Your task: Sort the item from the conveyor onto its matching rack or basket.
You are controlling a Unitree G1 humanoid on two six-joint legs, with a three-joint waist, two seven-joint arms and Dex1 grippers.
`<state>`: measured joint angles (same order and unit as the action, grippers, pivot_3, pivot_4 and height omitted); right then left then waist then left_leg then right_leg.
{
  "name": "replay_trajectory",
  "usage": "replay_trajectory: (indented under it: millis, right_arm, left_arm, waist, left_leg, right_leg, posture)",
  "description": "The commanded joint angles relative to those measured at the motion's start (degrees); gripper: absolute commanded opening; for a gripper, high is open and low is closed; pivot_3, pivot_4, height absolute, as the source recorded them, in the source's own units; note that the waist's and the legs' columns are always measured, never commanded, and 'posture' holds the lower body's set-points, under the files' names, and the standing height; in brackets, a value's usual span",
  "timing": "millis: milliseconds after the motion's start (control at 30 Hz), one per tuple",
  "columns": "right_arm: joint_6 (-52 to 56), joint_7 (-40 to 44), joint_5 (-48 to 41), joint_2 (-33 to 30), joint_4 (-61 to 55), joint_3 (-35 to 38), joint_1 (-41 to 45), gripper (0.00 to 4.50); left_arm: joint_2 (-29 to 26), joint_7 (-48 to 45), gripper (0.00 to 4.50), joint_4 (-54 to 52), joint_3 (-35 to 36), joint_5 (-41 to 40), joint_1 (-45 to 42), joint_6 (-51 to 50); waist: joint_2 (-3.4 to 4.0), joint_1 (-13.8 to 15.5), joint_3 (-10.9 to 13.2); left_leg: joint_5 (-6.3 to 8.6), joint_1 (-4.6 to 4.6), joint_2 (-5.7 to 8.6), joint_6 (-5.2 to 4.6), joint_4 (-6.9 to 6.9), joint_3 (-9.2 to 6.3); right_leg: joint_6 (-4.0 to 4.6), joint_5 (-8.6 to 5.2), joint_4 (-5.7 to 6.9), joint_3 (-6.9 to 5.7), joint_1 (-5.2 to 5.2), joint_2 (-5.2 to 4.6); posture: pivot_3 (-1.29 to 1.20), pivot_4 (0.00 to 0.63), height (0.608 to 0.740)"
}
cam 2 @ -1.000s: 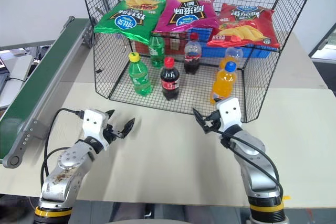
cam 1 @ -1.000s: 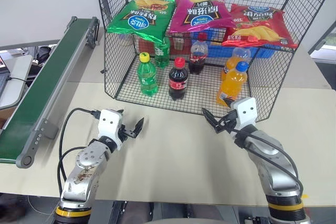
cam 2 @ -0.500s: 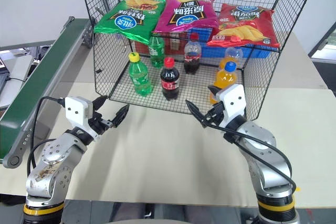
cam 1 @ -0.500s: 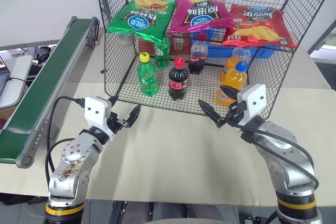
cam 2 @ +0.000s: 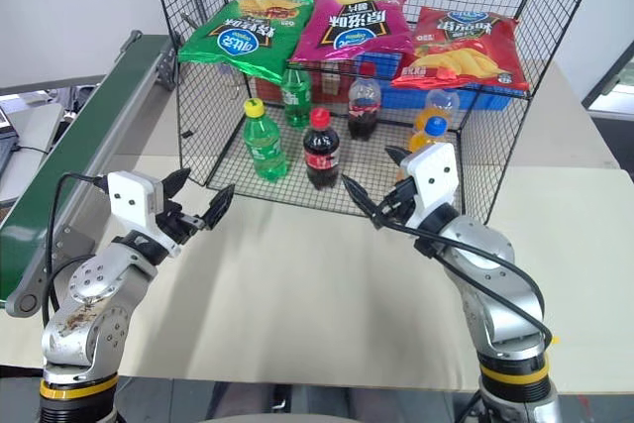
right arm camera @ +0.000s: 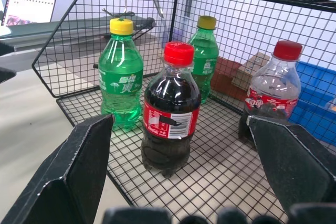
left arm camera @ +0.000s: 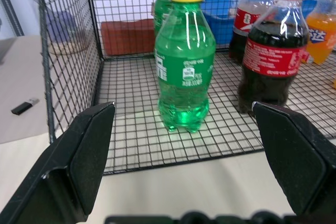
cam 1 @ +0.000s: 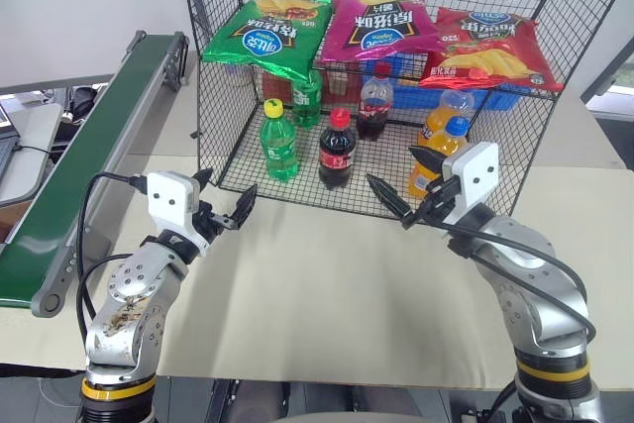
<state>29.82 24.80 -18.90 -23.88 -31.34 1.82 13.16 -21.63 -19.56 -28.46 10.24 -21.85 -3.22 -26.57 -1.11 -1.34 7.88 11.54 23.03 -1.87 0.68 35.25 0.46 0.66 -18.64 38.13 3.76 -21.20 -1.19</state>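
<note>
While the pink chip bag [cam 1: 381,22] lies on the top shelf of the black cage rack [cam 1: 515,156], between the green bag [cam 1: 265,39] and red bag [cam 1: 490,47], I see both arms higher than a second ago. My left gripper [cam 1: 224,207] and right gripper [cam 1: 404,188] are wide open, holding nothing, near the rack's front.
</note>
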Motion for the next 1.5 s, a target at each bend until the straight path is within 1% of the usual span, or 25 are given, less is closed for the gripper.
replay_trajectory:
  millis: [33,300,400,600,900,1067,1200,1500]
  right_arm:
    - [0.1,-0.7,-0.9,0.0,-2.9,1.2,0.8,4.50]
    - [-0.2,-1.9,-0.5,1.1,-3.7,-0.3,0.0,4.50]
    - [0.0,-2.4,-0.2,1.5,-3.5,-1.1,0.6,4.50]
    - [-0.3,-1.5,-0.8,1.7,-2.2,-1.6,1.9,4.50]
    - [-0.3,1.0,-1.7,1.2,-1.1,-1.6,2.8,4.50]
    - [-1.7,2.3,-1.0,2.0,2.2,-2.6,4.9,4.50]
    - [-1.9,3.7,-1.5,3.0,4.0,-3.6,7.0,4.50]
    - [-2.6,5.3,-1.1,3.7,6.0,-3.9,8.2,4.50]
  left_arm:
    - [-0.7,-0.3,4.45,-1.4,0.6,-0.7,-1.3,-0.1]
    - [-1.0,-0.4,4.45,-1.4,0.4,-0.9,-1.4,-0.3]
    - [-1.8,-1.2,4.45,-0.9,1.3,-1.4,-1.2,-0.1]
    - [-2.3,-0.5,4.45,-3.2,1.8,-1.6,-0.1,-1.2]
    - [-2.7,0.6,4.45,-9.4,5.3,-1.9,6.9,-2.8]
    - [-3.3,1.3,4.45,-11.2,7.2,-0.2,10.1,-1.7]
    - [-3.8,1.5,4.45,-12.1,9.6,-0.7,12.0,-1.9]
    - [-3.2,2.1,4.45,-13.4,10.3,-1.1,14.1,-2.3]
  waist:
    - [0.00,0.0,0.0]
    - [0.00,0.0,0.0]
    - [0.00,0.0,0.0]
    - [0.00,-0.1,0.0]
    - [0.00,-0.4,0.0]
    - [0.00,-0.8,0.0]
    - [0.00,-1.1,0.0]
    - [0.00,-1.0,0.0]
  left_leg:
    - [0.00,0.00,0.00,0.00,0.00,0.00]
    - [0.00,-0.02,-0.01,-0.01,0.00,0.00]
    - [0.00,-0.02,-0.01,-0.01,0.01,0.00]
    - [0.00,-0.02,0.00,-0.01,0.01,0.00]
    - [0.00,-0.03,-0.03,-0.01,0.01,-0.01]
    - [0.01,-0.07,-0.02,-0.01,0.01,0.00]
    - [0.01,-0.09,-0.06,-0.01,0.00,-0.01]
    - [0.01,-0.07,-0.04,-0.01,0.00,-0.01]
  right_leg:
    - [0.00,0.00,0.00,0.00,0.00,0.00]
    - [0.00,0.00,0.02,0.01,0.00,0.00]
    - [0.00,0.00,0.02,0.01,0.00,0.01]
    - [0.00,0.00,0.02,0.01,0.00,0.00]
    - [0.00,0.00,0.04,0.00,0.00,-0.02]
    - [0.00,0.00,0.04,0.01,0.02,-0.01]
    - [0.00,0.00,0.05,0.01,0.02,0.01]
    - [0.00,0.00,0.04,0.01,0.03,-0.03]
  posture:
    - [0.00,0.150,0.740]
    - [0.00,0.150,0.740]
    - [0.00,0.150,0.740]
    - [0.00,0.150,0.740]
    - [0.00,0.150,0.740]
    - [0.00,0.150,0.740]
    - [0.00,0.150,0.740]
    - [0.00,0.150,0.740]
